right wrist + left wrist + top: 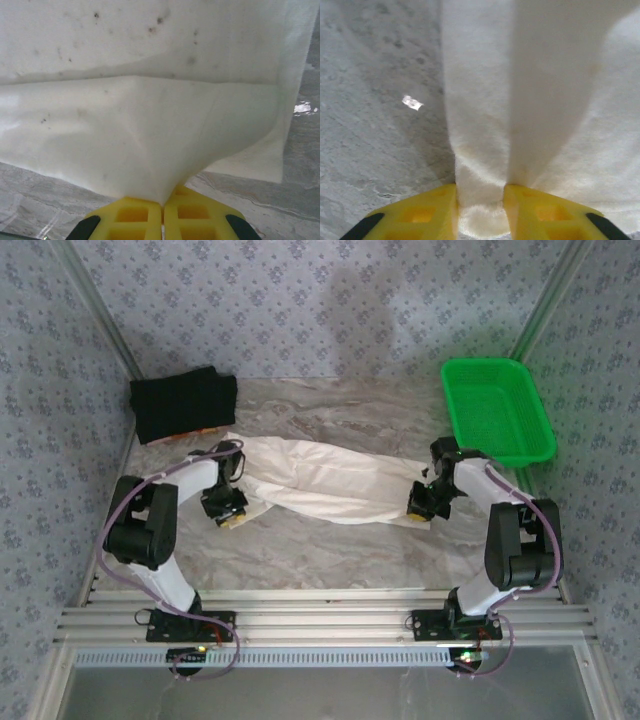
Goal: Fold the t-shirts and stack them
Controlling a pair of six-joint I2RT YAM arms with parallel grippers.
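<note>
1. Where the far right corner of the table (330, 555) meets the patterned walls, a green mesh basket (497, 410) sits. It is rectangular, of perforated plastic with sloping sides, and its own green floor shows from wall to wall.
2. The black t-shirt (183, 405) lies well apart from the basket, at the far left corner. It is folded into a thick, squarish, matte block, and an orange bit (205, 432) peeks out at its near edge.
3. The cream-white t-shirt (330, 478) lies on the table between the two arms. It forms a long, soft band with lengthwise creases, running from one gripper to the other.
4. The left gripper (228, 512) is closing on the band's left end. In the left wrist view, its blocky yellow fingers (427, 212) stand a little apart, and a bunched fold of fuzzy cream cloth fills the gap between them.
5. The right gripper (420, 508) is clamped on the right end. In the right wrist view, its yellow fingertips (132, 215) nearly meet on a thin pinch of cloth. From there the fabric fans out like a tent, smooth and dotted with small dark specks.
6. The table surface is a grey, marbled, wrinkled sheet. A small pale scrap (412, 103) lies on it just beside the cream shirt.
</note>
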